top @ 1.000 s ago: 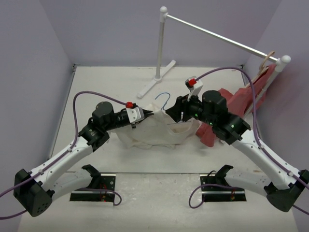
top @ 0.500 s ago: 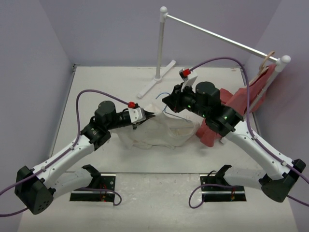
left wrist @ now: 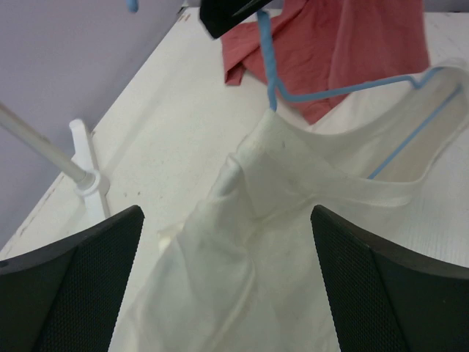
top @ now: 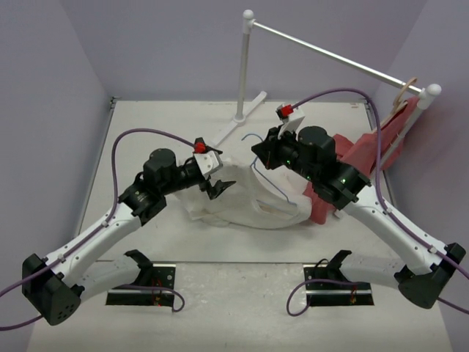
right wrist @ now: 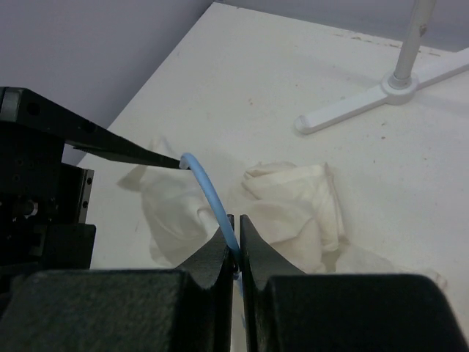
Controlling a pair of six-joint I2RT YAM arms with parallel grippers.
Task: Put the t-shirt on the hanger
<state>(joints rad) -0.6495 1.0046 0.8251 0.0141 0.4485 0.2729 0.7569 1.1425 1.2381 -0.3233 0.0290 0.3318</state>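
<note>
The white t-shirt (top: 245, 204) lies crumpled on the table (top: 146, 125) between the arms. The left wrist view alone shows the hanger (left wrist: 350, 89) wire under its collar. There the left gripper (left wrist: 227, 246) stands wide and holds nothing. The right wrist view alone shows the right gripper (right wrist: 234, 221) pinching the hanger's hook.

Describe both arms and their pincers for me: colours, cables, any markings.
Both the left arm and right arm have white links joined by black motor housings. A purple cable loops along each, with a red tab near the wrist. Small green lights glow on the right arm. The left pincer and right pincer are black; the left's pads show fine mesh texture.
</note>
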